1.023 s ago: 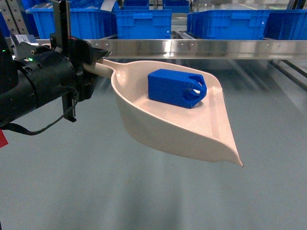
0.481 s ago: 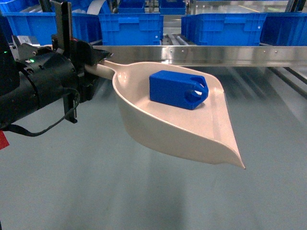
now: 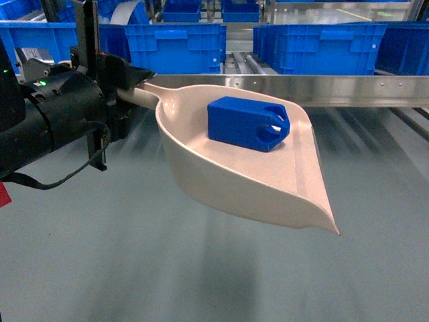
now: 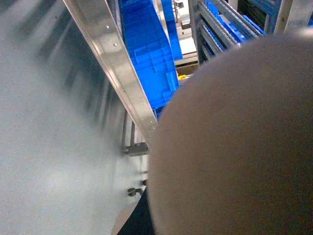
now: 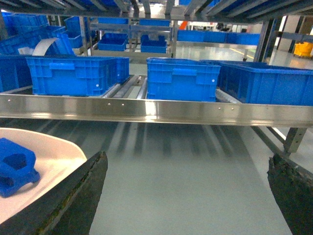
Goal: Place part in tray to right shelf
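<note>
The pale beige tray (image 3: 255, 191) hangs level in the air at the middle of the head view. My left gripper (image 3: 131, 86) is shut on its long handle at the left. The blue part (image 3: 247, 123) lies on its side in the tray's bowl, looped end toward the right. In the left wrist view the tray (image 4: 234, 147) fills most of the picture and hides the jaws. My right gripper (image 5: 188, 196) is open and empty; beside its left finger show the tray (image 5: 49, 159) and the part (image 5: 14, 166). The right shelf's steel rail (image 3: 348, 89) runs just behind the tray.
Large blue crates (image 3: 174, 45) (image 5: 182, 78) stand on the shelf's roller tracks behind the rail (image 5: 156, 110). More racks with crates rise further back. Grey floor (image 3: 201, 275) lies below the tray. A shelf leg (image 5: 293, 139) stands at the right.
The shelf rail and crates have slid lower and grown larger in the head view, so I am nearer to the shelf. Tray and part keep their place in the left gripper.
</note>
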Controlling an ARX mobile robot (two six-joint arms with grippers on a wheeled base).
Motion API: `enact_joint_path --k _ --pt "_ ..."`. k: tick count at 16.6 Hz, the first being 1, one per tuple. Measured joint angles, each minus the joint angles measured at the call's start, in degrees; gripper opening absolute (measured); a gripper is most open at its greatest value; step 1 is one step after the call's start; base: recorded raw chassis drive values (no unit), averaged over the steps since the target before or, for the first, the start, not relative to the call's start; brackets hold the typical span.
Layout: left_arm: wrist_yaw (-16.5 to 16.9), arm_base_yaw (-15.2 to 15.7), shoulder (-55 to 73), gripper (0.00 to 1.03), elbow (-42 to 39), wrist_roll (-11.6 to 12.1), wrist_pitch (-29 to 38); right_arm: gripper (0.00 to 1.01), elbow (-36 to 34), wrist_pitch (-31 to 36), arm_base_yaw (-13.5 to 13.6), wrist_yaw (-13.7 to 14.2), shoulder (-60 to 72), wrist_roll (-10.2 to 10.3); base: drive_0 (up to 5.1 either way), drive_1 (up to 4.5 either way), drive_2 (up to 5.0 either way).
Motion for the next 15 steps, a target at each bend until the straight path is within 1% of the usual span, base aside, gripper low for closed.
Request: enact_joint_path --k 2,8,13,15 --pt "-0.22 0.39 -0.02 0.13 0.00 0.04 -0.09 0.98 0.00 0.02 0.02 -0.09 0.00 0.00 2.6 2.40 -5.0" --pt "-0.02 0.11 0.00 0.13 0.00 -0.02 -0.07 0.98 0.00 0.00 0.02 -0.04 0.00 0.00 2.5 2.26 -5.1" --pt "0.39 -0.33 -0.02 0.13 0.00 0.00 -0.15 0.98 0.00 0.00 0.00 0.15 0.00 0.00 4.1 3.80 -3.6" --pt "0.13 -0.09 -0.02 0.13 0.00 -0.04 -0.22 0.98 0.00 -0.11 0.07 -0.09 0.02 0.00 2.9 2.68 -4.7"
